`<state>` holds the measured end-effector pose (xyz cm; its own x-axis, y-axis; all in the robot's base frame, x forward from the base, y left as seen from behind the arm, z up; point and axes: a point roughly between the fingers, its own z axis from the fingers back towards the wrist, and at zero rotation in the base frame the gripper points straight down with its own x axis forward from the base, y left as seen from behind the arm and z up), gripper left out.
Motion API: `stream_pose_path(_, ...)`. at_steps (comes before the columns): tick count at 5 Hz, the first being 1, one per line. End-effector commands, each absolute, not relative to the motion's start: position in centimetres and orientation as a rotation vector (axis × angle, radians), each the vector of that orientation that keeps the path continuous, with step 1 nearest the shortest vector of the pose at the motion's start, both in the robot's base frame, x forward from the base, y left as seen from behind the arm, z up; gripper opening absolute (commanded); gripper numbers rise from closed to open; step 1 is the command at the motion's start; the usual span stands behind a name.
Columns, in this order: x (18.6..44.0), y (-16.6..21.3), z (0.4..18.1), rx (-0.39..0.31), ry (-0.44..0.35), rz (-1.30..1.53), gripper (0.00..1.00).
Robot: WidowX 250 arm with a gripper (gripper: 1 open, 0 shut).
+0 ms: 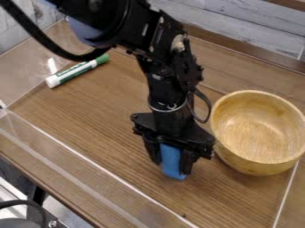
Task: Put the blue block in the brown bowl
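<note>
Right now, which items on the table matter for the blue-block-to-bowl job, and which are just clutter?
Job items:
- blue block, on the table between the pincer fingers, which look closed on it
- brown bowl, empty, to the right of the block

Lying about:
- green-capped white marker, far left on the table, apart from everything else

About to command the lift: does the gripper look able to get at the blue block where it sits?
Probably yes: the gripper already straddles the blue block on the table, a finger on either side, nothing between. The brown bowl stands apart, beside it.
</note>
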<state>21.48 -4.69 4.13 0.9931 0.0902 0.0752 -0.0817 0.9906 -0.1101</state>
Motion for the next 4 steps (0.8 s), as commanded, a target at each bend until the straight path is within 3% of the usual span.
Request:
stream_pose_path(1,22.44,-4.48,5.07,-0.107,-0.117,0.092,0.0)
stream_pose_path(4,22.87,-4.06,6.0,-0.084,-0.124,0.09,0.0)
